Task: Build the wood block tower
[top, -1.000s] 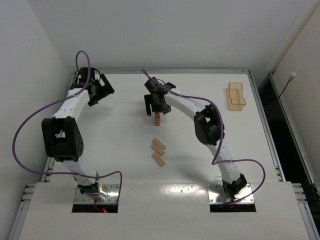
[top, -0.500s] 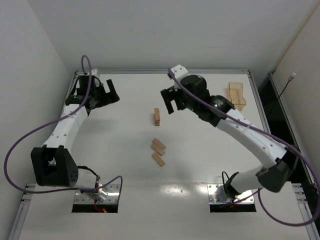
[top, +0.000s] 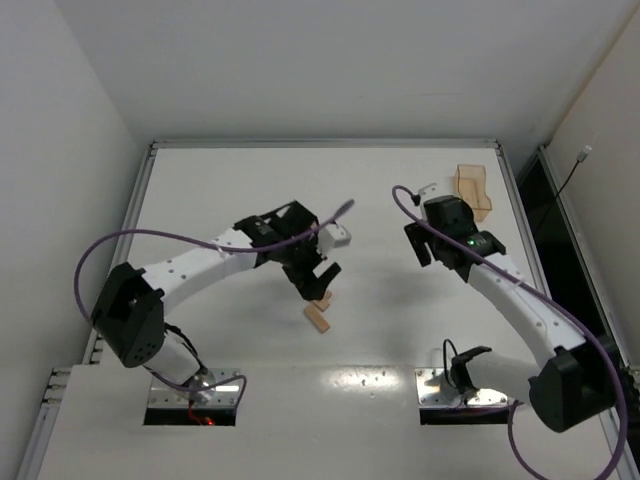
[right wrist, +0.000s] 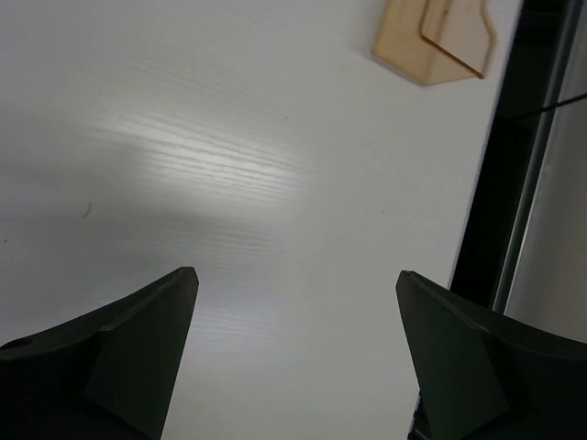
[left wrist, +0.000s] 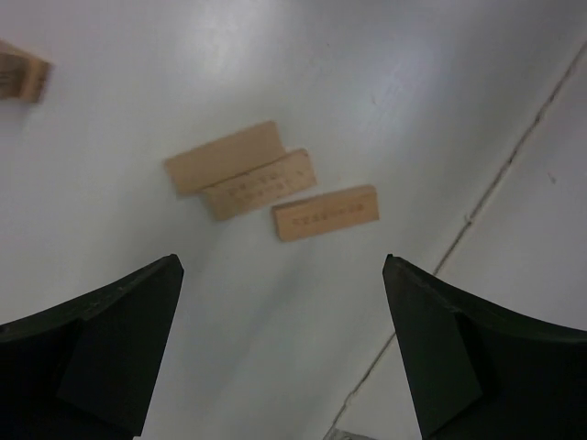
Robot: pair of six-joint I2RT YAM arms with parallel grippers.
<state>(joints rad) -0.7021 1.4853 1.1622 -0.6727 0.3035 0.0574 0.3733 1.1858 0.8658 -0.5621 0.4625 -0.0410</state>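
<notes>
Three tan wood blocks lie flat side by side on the white table, ahead of my left gripper. That gripper is open, empty and hovers above them. In the top view it covers part of the group; one block shows clear below it. Another tan wood piece, cut by the top-left edge of the left wrist view, may be the tower; in the top view the left arm hides that spot. My right gripper is open and empty over bare table, well to the right of the blocks.
A translucent orange tray stands at the back right near the table's edge; it also shows in the right wrist view. A dark gap runs beyond the table's right edge. White walls close the left and back.
My left arm has swung from the far left corner to the centre, above the loose blocks. My right arm has drawn back from the stack to the right side, open.
</notes>
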